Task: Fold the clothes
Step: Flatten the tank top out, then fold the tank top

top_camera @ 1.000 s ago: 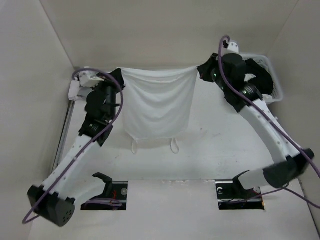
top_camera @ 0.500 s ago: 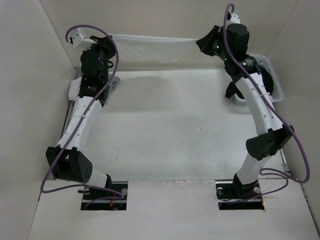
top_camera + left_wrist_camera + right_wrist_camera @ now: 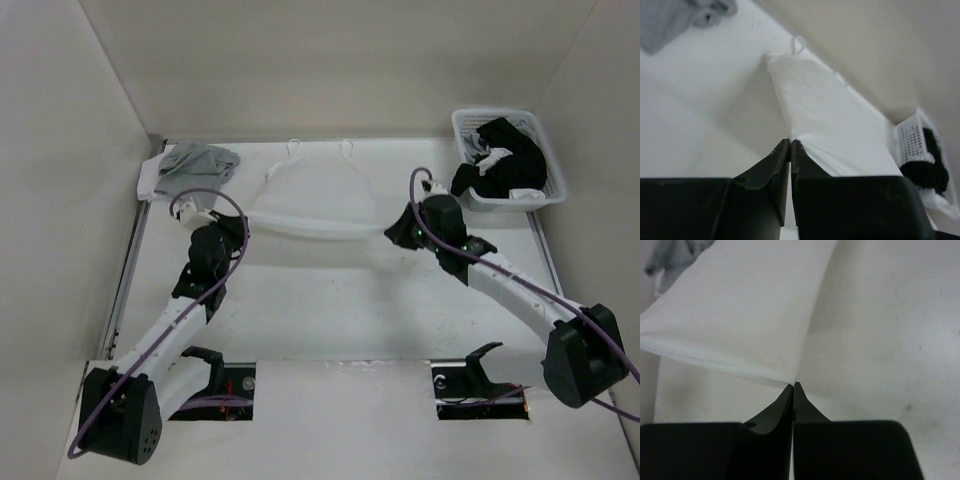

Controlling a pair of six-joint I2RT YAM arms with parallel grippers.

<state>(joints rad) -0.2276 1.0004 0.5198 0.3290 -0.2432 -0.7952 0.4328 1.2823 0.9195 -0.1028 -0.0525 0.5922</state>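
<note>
table (image 3: 330, 300): white, walled on 3 sides, arm bases at near edge.
white garment (image 3: 315, 195): far-centre of table, spread flat w/ far edge close to back wall. Near edge raised off the surface, sagging betw. the two grippers.
basket (image 3: 500, 203): white, far-right corner, holds black clothes (image 3: 510, 165) w/ a small white piece.
grey garment (image 3: 195, 160): crumpled, far-left corner, apart from white garment.
L gripper (image 3: 790, 145): jaws together, pinching near-left corner of white garment.
R gripper (image 3: 793, 387): jaws together, pinching near-right corner of the same cloth.
strings (image 3: 295, 148): 2 thin white loops at garment's far edge, lying on table by back wall.
</note>
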